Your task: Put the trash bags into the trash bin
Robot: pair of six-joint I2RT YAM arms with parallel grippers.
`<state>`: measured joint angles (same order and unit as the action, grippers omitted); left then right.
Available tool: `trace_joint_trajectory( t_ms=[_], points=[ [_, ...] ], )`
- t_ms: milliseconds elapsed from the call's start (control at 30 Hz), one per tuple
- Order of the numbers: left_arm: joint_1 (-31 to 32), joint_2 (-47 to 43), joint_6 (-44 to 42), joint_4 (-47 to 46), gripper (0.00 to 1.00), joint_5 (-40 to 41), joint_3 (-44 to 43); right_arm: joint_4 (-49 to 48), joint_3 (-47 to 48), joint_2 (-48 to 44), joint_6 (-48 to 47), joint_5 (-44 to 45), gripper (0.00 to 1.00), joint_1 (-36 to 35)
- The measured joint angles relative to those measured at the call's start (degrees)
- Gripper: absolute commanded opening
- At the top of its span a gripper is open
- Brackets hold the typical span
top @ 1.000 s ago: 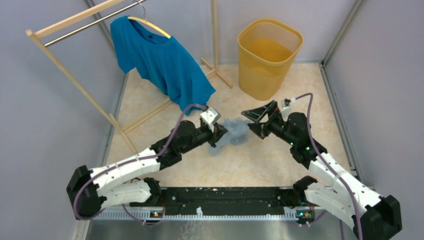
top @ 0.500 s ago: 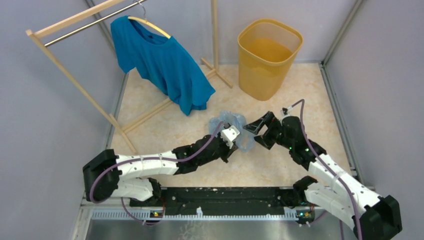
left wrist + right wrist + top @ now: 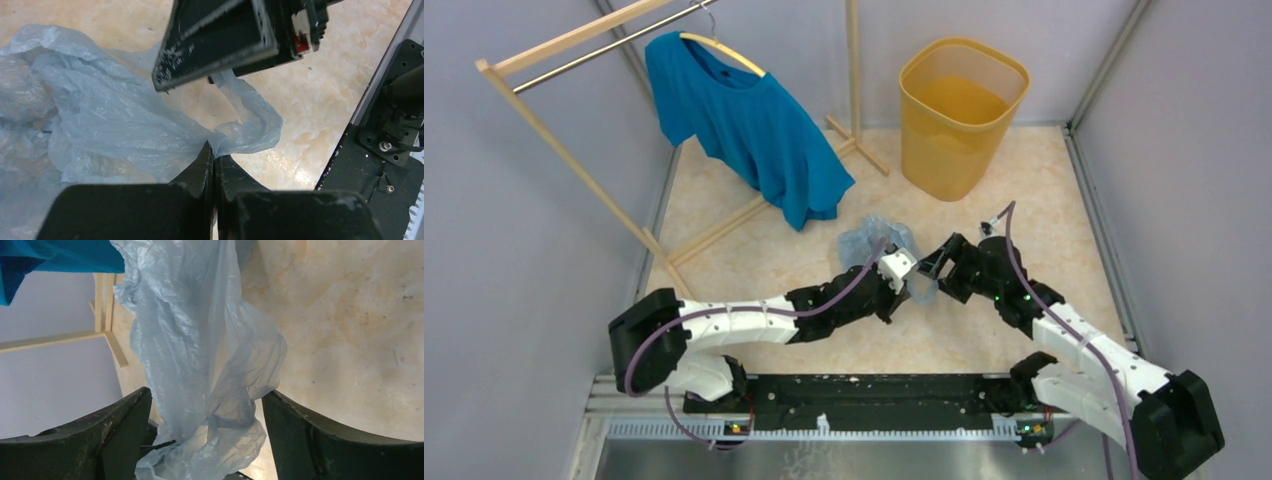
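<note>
The trash bag (image 3: 876,240), a thin, wrinkled pale blue film, lies bunched on the floor at mid-table with one end lifted. My left gripper (image 3: 915,281) is shut on a pinched fold of that film; the left wrist view shows the bag (image 3: 100,115) spreading away from the closed tips (image 3: 214,150). My right gripper (image 3: 934,263) faces it from the right, open. In the right wrist view the bag (image 3: 210,340) hangs between the spread fingers (image 3: 135,410) of the right gripper (image 3: 205,395), and I cannot tell whether it touches either pad. The yellow trash bin (image 3: 964,105) stands upright at the back, apart from both grippers.
A teal T-shirt (image 3: 744,120) hangs from a wooden clothes rack (image 3: 574,40) at the back left; the rack's foot (image 3: 724,225) runs across the floor near the bag. Grey walls close in both sides. The right gripper's finger (image 3: 220,45) crosses the top of the left wrist view.
My left arm swung right and nearer, drawing the bag with it. My right gripper came down and nearer onto the lifted end, its jaws narrowing a little.
</note>
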<state>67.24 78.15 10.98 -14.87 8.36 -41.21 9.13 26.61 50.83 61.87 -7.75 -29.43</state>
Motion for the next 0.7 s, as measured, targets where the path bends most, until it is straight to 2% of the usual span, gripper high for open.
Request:
trace_joint_trajectory(
  t_ms=[67,133,200,300,467,600,700],
  points=[
    [-0.02,1.57,0.57,0.24,0.39,-0.63,-1.4,-1.88,-0.46,0.7,-1.53,-0.55,0.27,0.0],
    [0.0,3.04,1.36,1.25,0.65,-1.49,-2.99,-3.34,-0.9,1.77,-3.34,-0.59,0.02,-0.02],
    [0.0,3.52,2.4,3.04,0.81,-1.84,-4.2,-3.67,-1.14,2.32,-5.11,1.03,0.0,0.0],
    [-0.09,2.58,4.39,5.77,0.97,-2.01,-4.9,-3.19,-1.11,2.29,-9.79,5.99,0.0,0.0],
    [-3.23,-5.22,8.39,12.15,0.99,-3.74,-4.02,0.33,-0.63,4.74,-17.53,19.47,0.0,0.02],
    [-12.37,-13.31,13.62,14.27,0.98,-6.27,-1.64,3.58,2.45,13.57,-20.02,26.01,0.0,1.57],
    [-19.5,-15.41,17.79,15.54,0.93,-7.52,-0.44,4.17,4.44,19.58,-21.73,26.49,0.0,4.15]
  ],
)
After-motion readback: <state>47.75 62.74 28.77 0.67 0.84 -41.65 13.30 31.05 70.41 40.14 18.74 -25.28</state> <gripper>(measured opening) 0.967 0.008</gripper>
